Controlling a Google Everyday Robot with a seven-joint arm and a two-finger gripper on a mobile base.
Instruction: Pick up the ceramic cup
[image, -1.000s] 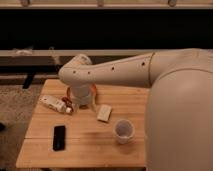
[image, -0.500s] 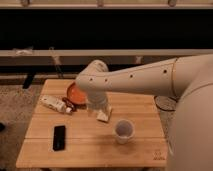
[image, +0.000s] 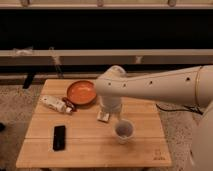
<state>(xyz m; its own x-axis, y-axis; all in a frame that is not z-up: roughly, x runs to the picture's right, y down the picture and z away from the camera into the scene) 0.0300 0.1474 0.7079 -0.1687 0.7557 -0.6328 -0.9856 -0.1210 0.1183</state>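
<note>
The small white round ceramic cup (image: 123, 130) stands upright on the light wooden surface (image: 95, 150), toward its right front part, with the robot's white arm (image: 155, 87) reaching in from the right above it. The gripper (image: 111, 107) hangs just behind and left of the cup, over a small pale flat packet (image: 103, 116); its fingers are spread (nothing sits between them). Farther left lie a shallow orange bowl (image: 81, 92), a white bottle on its side (image: 55, 104) and a black phone (image: 59, 137).
</note>
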